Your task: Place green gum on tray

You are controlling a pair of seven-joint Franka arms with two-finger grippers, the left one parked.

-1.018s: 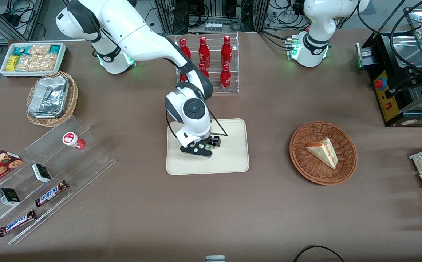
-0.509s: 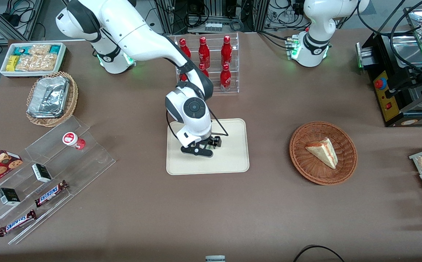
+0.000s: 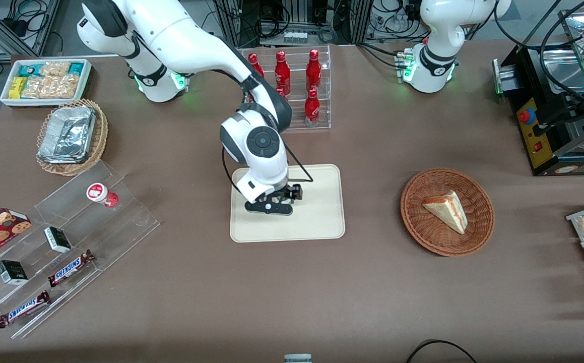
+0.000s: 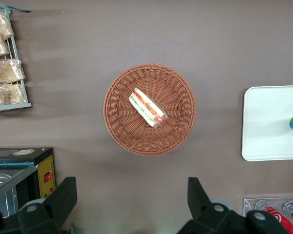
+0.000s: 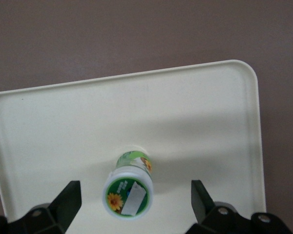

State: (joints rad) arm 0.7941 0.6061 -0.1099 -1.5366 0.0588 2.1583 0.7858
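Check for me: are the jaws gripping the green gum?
No; the gripper is open above the green gum, which stands free on the tray.

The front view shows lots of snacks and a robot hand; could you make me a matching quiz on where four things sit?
Things:
1. green gum
2. sandwich wedge
3. red gum canister
4. end effector

Places:
A. in the round wicker basket
B. open, above the tray
C. standing on the tray
D. on the clear stepped rack

Pairs: 1-C, 2-A, 3-D, 4-B

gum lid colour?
White rim, green top with a sunflower mark; right wrist view shows the gum best, upright on the tray below the open gripper.
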